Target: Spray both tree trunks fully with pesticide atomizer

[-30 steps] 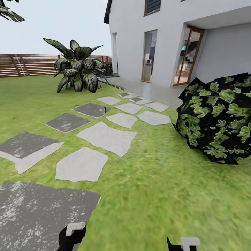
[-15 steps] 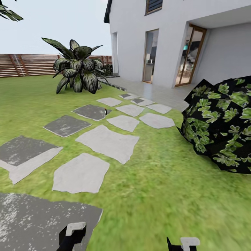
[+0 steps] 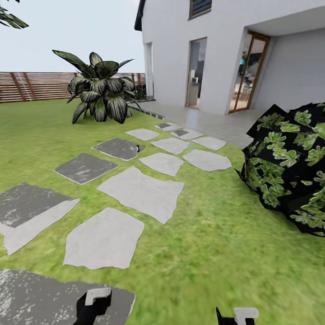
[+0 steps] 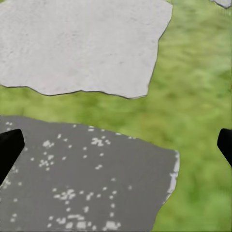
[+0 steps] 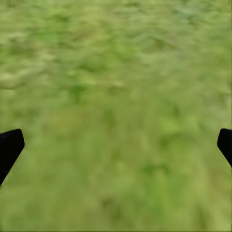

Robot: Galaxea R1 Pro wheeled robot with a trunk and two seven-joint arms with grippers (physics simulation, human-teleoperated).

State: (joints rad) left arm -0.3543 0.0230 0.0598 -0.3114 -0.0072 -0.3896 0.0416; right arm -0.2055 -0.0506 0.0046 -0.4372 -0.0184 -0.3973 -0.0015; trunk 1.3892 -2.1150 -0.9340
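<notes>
Low in the head view, the left gripper (image 3: 93,303) and right gripper (image 3: 237,314) are cut off; each wrist view shows its fingers spread wide, holding nothing. Below the left lie dark and pale stepping stones (image 4: 82,179), below the right only grass (image 5: 116,96). Far ahead, the tiny pesticide atomizer (image 3: 137,146) stands barely discernible at a dark stone's edge.

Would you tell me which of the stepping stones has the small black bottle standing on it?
The dark grey stepping stone in the far left row; the small black bottle stands at its right edge.
</notes>
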